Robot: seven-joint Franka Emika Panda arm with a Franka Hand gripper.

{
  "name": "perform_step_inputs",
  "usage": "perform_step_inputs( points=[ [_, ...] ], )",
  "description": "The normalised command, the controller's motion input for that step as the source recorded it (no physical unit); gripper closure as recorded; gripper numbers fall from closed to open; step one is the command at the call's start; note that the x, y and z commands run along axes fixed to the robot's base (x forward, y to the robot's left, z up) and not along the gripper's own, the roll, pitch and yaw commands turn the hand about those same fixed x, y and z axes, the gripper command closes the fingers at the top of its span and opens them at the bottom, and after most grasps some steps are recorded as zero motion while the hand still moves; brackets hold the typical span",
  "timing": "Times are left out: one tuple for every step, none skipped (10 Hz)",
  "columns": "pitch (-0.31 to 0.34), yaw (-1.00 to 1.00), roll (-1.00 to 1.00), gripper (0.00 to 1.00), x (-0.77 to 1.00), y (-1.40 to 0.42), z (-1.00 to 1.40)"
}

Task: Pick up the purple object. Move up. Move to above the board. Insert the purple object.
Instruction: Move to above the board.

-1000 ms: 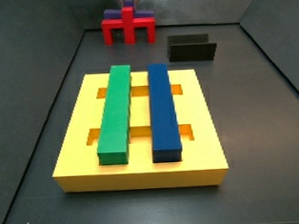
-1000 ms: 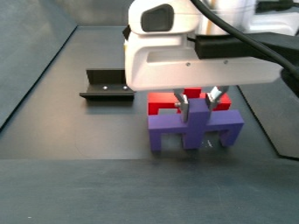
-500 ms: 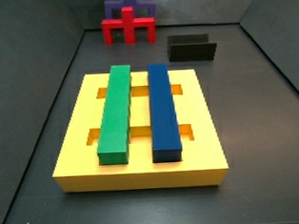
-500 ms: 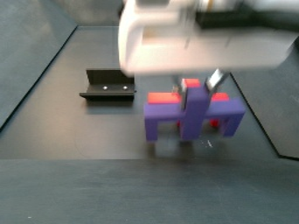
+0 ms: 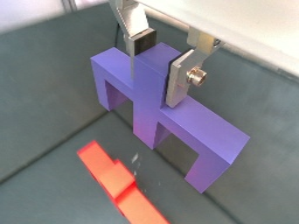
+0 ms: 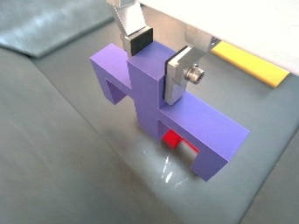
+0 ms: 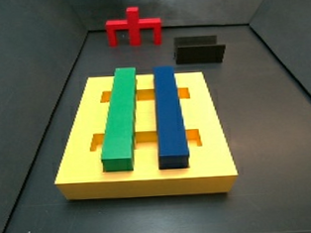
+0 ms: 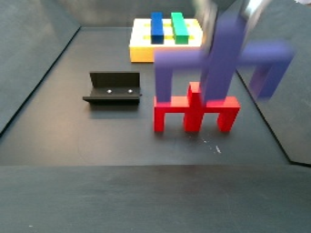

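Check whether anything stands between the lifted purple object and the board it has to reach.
Nothing visible blocks it. The gripper holds the purple object in the air above the red piece; open floor lies before the board. Green bar and blue bar already fill two slots.

Pincer (image 5: 160, 54): flat silver finger plates (image 5: 181, 74), dark pads, one round screw.

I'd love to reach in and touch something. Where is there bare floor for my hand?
Bare floor lies left of the black fixture and before the red piece. The yellow board is crowded with the green bar and blue bar. Overhead, the tool grips the purple object.
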Motion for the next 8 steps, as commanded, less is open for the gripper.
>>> perform_step_inputs(
  points=[
    [0.049,0.0,0.0,1.0,0.05,0.01,0.99],
    [0.091,0.0,0.01,1.0,0.04,0.01,0.55],
    [0.073,0.0,0.01,1.0,0.04,0.0,0.31],
    [0.055,0.0,0.0,1.0,0.02,0.0,0.2],
    [0.078,-0.19,-0.07,1.0,0.1,-1.4,0.13],
    [0.061,-0.16,-0.04,1.0,0.1,-1.4,0.13],
    [0.019,-0.09,-0.01,1.0,0.09,-1.4,0.12],
    [0.001,-0.05,-0.03,1.0,0.09,-1.4,0.12]
  ],
)
